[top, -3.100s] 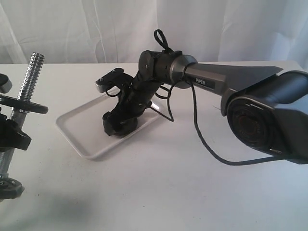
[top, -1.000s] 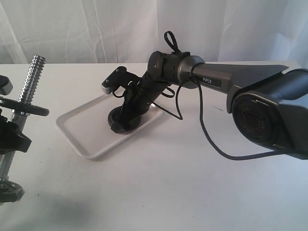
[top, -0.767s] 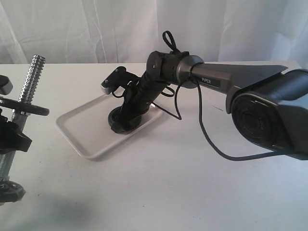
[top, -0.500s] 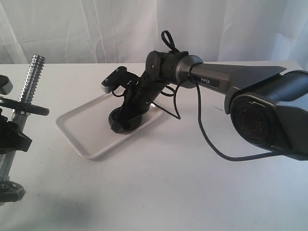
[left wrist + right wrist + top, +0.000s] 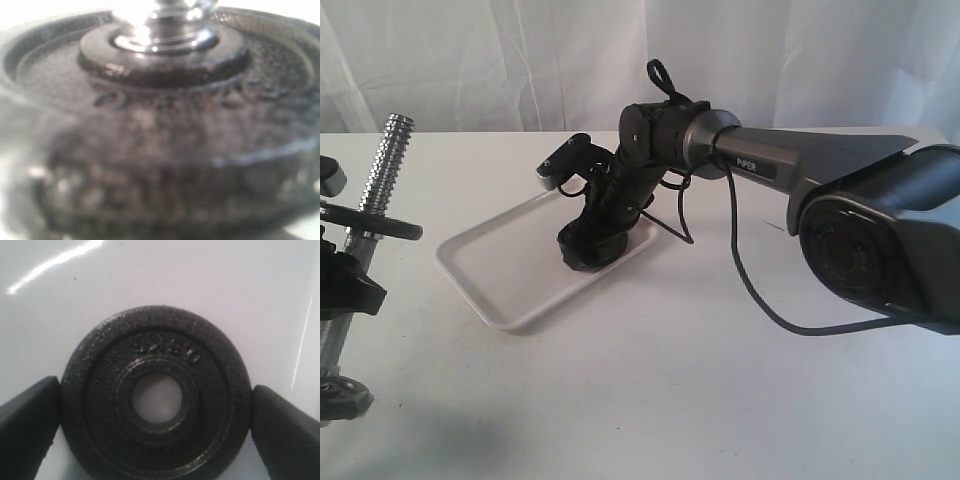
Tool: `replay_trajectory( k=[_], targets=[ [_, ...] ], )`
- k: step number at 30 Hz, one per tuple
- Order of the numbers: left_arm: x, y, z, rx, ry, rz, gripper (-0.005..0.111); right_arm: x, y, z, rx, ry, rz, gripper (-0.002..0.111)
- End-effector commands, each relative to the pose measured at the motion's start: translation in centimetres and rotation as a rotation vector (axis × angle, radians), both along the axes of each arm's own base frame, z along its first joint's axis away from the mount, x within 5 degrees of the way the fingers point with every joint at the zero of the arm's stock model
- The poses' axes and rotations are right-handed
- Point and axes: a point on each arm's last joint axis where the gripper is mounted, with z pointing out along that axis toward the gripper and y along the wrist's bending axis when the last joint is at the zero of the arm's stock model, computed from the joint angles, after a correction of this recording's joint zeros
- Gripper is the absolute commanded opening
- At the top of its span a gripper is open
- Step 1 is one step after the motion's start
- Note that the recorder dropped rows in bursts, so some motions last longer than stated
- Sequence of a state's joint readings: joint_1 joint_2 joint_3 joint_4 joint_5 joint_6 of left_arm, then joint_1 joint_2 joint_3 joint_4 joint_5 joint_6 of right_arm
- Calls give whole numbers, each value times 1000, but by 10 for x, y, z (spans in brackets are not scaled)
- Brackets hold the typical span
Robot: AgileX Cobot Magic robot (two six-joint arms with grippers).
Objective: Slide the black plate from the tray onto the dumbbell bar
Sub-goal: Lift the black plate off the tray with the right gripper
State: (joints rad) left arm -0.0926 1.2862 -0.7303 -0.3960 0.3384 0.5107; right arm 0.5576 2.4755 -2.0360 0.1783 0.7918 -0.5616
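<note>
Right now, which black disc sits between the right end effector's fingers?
The black plate lying flat in the white tray, flanked at its rim by the right end effector. The upper disc and lower disc are on the dumbbell bar instead.

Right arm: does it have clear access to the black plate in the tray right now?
Likely yes. The right end effector sits down in the tray, its fingers flanking the black plate at opposite rim edges and seemingly touching it. Nothing lies between them.
</note>
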Motion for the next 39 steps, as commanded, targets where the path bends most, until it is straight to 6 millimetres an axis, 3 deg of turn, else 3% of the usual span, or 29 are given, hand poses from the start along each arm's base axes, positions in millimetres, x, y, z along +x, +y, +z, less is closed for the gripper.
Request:
replay_trajectory(
  k=[1, 4, 13, 20, 30, 39],
  targets=[
    [5, 0, 28, -67, -153, 74, 0, -6, -21, -44, -222, 85, 83, 0],
    [5, 0, 28, -67, -151, 73, 0, -4, -19, -37, -196, 67, 76, 0],
    [5, -1, 27, -59, -154, 59, 0, -4, -22, 15, 82, 166, -4, 0],
    [5, -1, 28, -64, -158, 57, 0, 8, -35, 26, 302, 236, -86, 0],
    [4, -8, 29, -108, -158, -9, 0, 11, -42, 36, 482, 323, -80, 0],
    [8, -14, 20, -126, -133, -87, 0, 23, -75, 47, 651, 428, -126, 0]
  ],
)
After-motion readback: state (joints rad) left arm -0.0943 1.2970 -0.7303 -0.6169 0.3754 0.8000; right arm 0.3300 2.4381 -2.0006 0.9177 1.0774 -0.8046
